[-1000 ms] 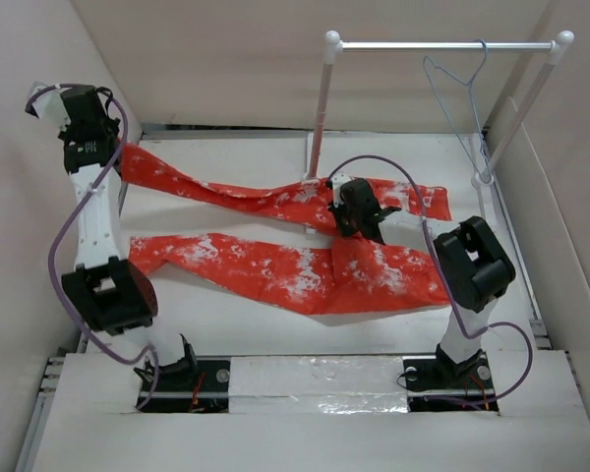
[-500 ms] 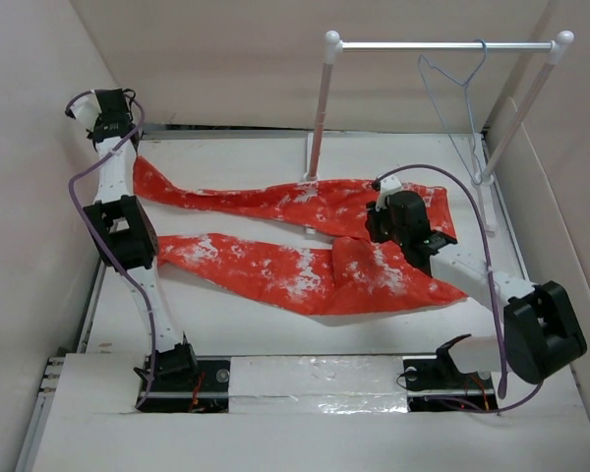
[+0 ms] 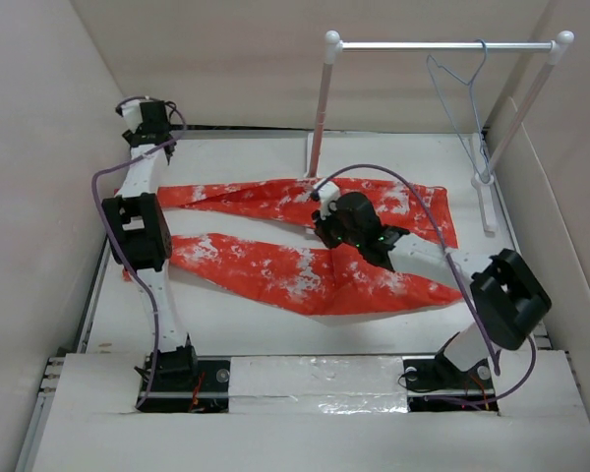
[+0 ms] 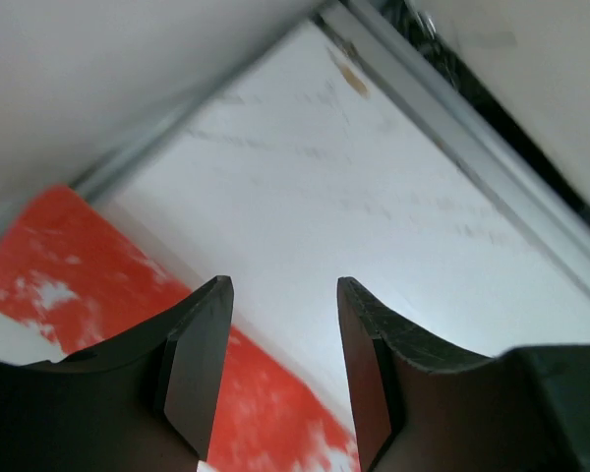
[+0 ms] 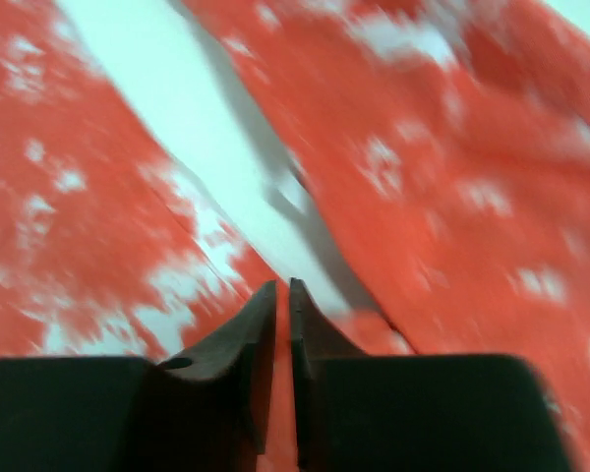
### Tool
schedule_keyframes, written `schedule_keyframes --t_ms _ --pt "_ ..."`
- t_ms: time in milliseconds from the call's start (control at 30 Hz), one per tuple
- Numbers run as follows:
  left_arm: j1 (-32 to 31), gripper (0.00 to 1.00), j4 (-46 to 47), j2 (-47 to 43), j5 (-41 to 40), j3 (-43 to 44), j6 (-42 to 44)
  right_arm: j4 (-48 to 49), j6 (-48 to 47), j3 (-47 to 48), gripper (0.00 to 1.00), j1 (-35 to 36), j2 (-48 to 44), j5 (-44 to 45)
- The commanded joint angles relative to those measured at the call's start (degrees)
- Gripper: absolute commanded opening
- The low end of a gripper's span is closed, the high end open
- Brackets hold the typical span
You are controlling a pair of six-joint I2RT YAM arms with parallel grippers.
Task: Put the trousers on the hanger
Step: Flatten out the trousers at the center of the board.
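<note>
Across the table (image 3: 236,329) lie the trousers (image 3: 265,270), flat, legs splayed to the left and waist to the right. The hanger (image 3: 448,106) hangs from the rail (image 3: 442,45), well apart from them. The right gripper (image 5: 282,295) hovers at the crotch, fingers pressed almost together with nothing between. The left gripper (image 4: 280,295), fingers spread, sits over bare table beside a leg end. I'd worry that a pinch here catches a single layer and the cloth slips free.

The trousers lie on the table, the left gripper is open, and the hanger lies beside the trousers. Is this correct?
No: the hanger hangs from the rail's crossbar, as the top external view shows. The trousers do lie on the table, and the left gripper is open.
</note>
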Motion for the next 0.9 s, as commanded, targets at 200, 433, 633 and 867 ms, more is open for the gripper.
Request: schedule_keyframes --t_ms 200,433,633,867 --pt "-10.16 0.34 10.62 -21.49 9.54 -23.8 -2.45 3.45 -6.55 21.87 0.51 5.49 19.81 -0.98" --pt "-10.16 0.42 10.55 -28.54 19.82 -37.77 -10.36 -3.23 -7.96 33.65 0.52 5.49 32.12 -0.28" --pt "-4.73 0.54 13.98 -31.01 23.6 -48.86 -17.48 -6.32 -7.17 37.53 0.36 6.02 36.09 2.7" --pt "-2.0 0.6 15.12 -30.31 18.35 -51.42 -19.15 3.53 -5.67 28.13 0.14 6.02 33.1 9.29"
